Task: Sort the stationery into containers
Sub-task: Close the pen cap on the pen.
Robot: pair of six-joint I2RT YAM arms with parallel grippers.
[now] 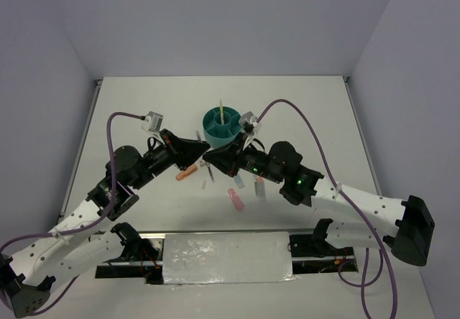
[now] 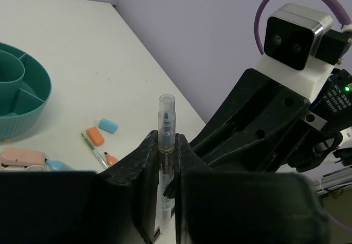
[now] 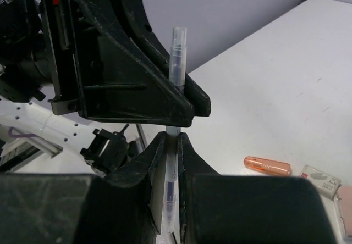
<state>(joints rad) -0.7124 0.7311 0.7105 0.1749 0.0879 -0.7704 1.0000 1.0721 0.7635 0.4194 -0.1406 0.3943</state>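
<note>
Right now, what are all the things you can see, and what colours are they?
table: one, white, under everything.
organizer: one, teal, mid-table, past the grippers.
stick: one, pale yellow, standing in the organizer.
clear pen: one, see-through, upright between both grippers.
blue eraser: one, blue, on the table beside the orange eraser.
orange eraser: one, orange, by the green pen.
green pen: one, green, lying flat.
orange tube: one, orange, lying flat.
pink piece: one, pink, nearest the arm bases.
left gripper: one, black, fingers either side of the clear pen.
right gripper: one, black, shut on the clear pen lower down.
</note>
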